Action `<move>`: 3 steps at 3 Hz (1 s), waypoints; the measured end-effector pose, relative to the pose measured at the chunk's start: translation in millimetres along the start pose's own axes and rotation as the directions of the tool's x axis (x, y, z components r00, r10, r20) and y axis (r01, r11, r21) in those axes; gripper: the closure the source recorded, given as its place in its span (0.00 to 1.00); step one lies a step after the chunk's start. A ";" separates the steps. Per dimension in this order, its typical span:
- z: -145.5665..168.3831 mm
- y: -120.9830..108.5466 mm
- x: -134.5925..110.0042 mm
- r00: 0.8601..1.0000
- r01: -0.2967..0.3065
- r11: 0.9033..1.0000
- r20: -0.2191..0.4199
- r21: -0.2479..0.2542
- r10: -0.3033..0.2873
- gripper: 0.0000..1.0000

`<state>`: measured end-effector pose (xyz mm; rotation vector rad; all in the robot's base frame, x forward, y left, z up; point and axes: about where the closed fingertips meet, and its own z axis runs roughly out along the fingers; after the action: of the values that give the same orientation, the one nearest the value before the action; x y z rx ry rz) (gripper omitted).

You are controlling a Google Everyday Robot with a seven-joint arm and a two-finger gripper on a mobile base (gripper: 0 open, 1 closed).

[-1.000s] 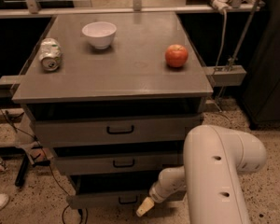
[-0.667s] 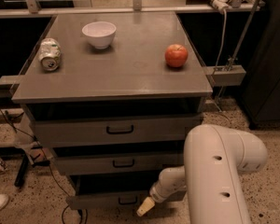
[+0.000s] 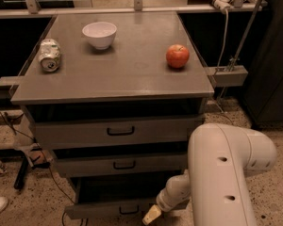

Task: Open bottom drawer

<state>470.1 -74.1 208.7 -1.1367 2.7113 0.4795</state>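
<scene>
You've got the pale cream-tipped end effector (image 3: 152, 214) at the very bottom of the view, low against the cabinet. It sits just right of the small black bar handle (image 3: 128, 211), not on it. You can't tell whether it's released or clenched, and contact with the drawer front isn't clear either.

The white wrist link (image 3: 175, 197) runs up and right from it into the bulky white plastic arm (image 3: 226, 173), which fills the lower right corner.

The target, the narrow grey bottom drawer (image 3: 94, 210), is the lowest of three fronts. Its handle is centred on it and a dark gap shows above its top edge. Its right end is hidden behind the wrist link.

Above it is the mid-sized grey middle drawer (image 3: 85, 165), then the tall, wide grey top drawer (image 3: 75, 133). Each has its own black handle.

On the flat grey surface (image 3: 132, 74) you have:
- a white ceramic bowl (image 3: 99, 34), back left of centre
- a dented silver drink can (image 3: 50, 54), lying on its side near the left edge
- a red apple (image 3: 178, 56), on the right, well apart from both

The speckled stone floor (image 3: 9, 182) shows lower left.
</scene>
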 end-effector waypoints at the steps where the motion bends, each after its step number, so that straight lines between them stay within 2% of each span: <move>1: -9.5 5.9 27.4 0.999 -0.045 0.999 -0.003 0.018 0.045 0.00; 2: -10.5 27.7 56.6 0.998 -0.055 0.998 -0.010 0.005 0.055 0.00; 3: -23.9 17.1 30.9 1.000 -0.026 0.998 0.018 0.055 0.025 0.00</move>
<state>435.6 -91.8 226.6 -1.0808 2.7098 0.4132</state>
